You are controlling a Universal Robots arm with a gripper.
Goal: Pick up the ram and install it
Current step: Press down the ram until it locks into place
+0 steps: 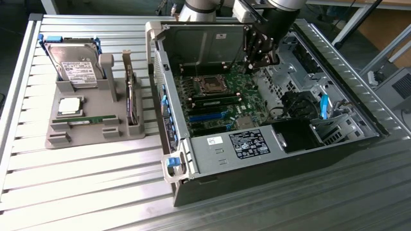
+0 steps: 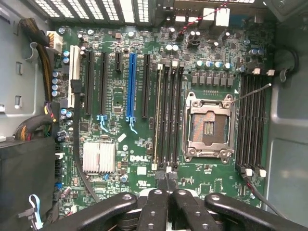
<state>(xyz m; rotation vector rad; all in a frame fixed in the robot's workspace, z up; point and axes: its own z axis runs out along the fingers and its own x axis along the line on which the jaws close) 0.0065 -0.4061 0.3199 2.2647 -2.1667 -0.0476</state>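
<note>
A long green ram stick (image 1: 90,118) with a whitish label lies flat in the grey fixture (image 1: 83,140) at the exterior view's left. A like green stick (image 1: 213,102) (image 2: 157,115) stands seated in a motherboard slot beside the empty CPU socket (image 1: 211,85) (image 2: 209,126). I cannot tell which of the two the task means. My gripper (image 1: 264,63) (image 2: 168,186) hangs high over the open computer case (image 1: 359,96), above the motherboard's far edge. Its black fingers (image 2: 156,209) are pressed together with nothing between them.
The fixture also carries a hard drive (image 1: 74,65), a CPU chip (image 1: 70,106) and an upright card (image 1: 133,98). Inside the case are the power supply (image 1: 237,144), cable bundles (image 2: 33,130), a blue slot (image 2: 131,82) and a silver heatsink (image 2: 99,157).
</note>
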